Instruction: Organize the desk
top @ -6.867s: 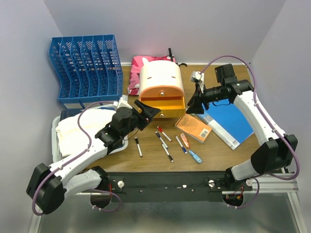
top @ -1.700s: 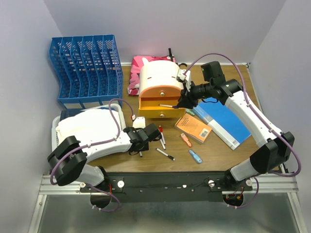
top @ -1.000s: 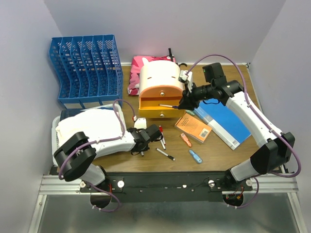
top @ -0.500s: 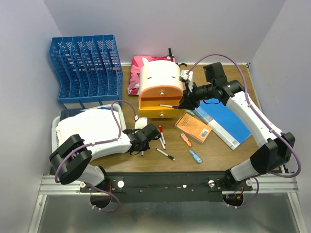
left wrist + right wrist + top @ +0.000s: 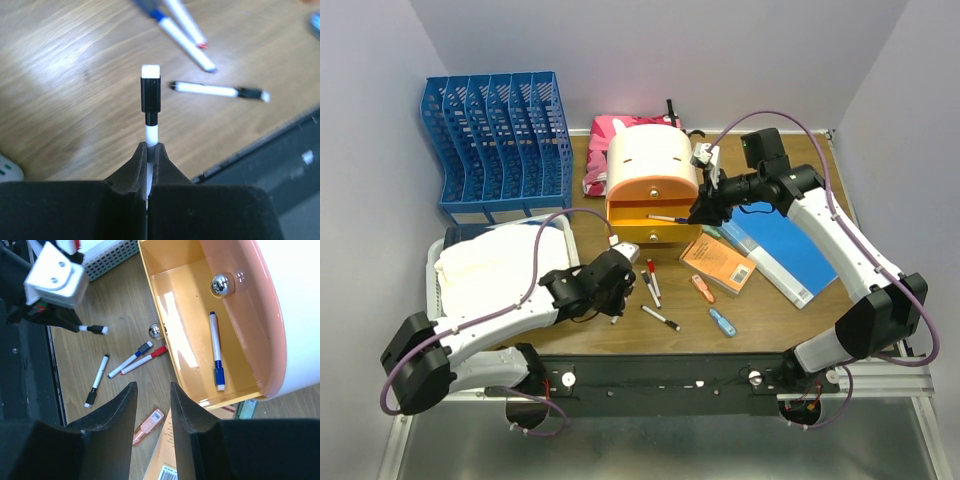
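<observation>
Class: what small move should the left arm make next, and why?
Probably carry the black-capped marker toward the open orange drawer: the left gripper is shut on it, and a blue-capped marker already lies inside that drawer.

Pale lavender walls (image 5: 650,60) close in a brown wood-grain desk (image 5: 775,310) on three sides, the back wall filling the top of the frame and the side walls slanting down the left and right edges. A black rail (image 5: 660,372) runs along the desk's front edge at lower centre, with a grey metal sheet (image 5: 650,450) below it. The light is even, and a pale glare shows on the wood.
</observation>
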You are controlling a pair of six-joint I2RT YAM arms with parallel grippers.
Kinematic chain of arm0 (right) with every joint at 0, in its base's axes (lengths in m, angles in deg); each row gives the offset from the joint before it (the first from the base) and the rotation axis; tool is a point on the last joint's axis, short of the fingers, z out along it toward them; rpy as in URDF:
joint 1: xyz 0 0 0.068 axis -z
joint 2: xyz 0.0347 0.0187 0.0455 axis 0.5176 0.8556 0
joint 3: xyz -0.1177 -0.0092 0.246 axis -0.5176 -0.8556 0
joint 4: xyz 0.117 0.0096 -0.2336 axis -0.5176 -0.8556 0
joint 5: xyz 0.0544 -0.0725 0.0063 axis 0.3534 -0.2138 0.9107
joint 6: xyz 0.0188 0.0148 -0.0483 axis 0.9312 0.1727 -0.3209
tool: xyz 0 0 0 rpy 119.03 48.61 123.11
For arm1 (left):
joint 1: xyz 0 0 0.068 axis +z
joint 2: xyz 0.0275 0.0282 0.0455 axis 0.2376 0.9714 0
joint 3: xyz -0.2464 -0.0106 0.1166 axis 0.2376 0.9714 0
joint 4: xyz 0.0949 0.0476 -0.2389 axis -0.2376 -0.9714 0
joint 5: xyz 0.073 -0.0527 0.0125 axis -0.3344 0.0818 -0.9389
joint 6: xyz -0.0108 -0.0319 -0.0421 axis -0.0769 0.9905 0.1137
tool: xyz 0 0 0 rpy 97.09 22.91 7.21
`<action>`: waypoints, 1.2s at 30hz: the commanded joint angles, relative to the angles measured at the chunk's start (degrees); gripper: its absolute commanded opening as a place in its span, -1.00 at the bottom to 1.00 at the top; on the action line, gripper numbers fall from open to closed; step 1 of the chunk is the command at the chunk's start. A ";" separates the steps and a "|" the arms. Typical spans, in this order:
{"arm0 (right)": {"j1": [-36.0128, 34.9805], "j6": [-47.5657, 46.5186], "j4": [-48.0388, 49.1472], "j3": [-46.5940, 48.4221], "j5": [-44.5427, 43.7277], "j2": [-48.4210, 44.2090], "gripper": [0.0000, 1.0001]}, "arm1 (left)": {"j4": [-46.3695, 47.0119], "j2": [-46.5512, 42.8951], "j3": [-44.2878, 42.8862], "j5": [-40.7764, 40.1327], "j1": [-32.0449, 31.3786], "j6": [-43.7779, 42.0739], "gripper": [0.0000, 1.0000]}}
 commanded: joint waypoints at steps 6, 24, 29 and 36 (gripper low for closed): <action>2.39 -1.73 -2.14 1.14 2.74 -1.32 -0.19 | -1.79 -8.30 -9.06 15.71 -0.67 -26.05 -1.00; 4.59 -8.94 -7.06 -1.76 4.58 -3.60 -0.19 | -12.87 14.00 -42.90 18.54 11.37 -61.13 -1.00; 4.59 -11.48 -8.55 -3.69 5.11 -4.57 -0.19 | -13.40 19.02 -48.36 18.72 13.48 -64.56 -1.00; 4.51 -18.25 -13.21 -6.16 9.23 -5.27 -0.16 | -12.08 23.68 -49.50 15.56 14.18 -65.80 -0.95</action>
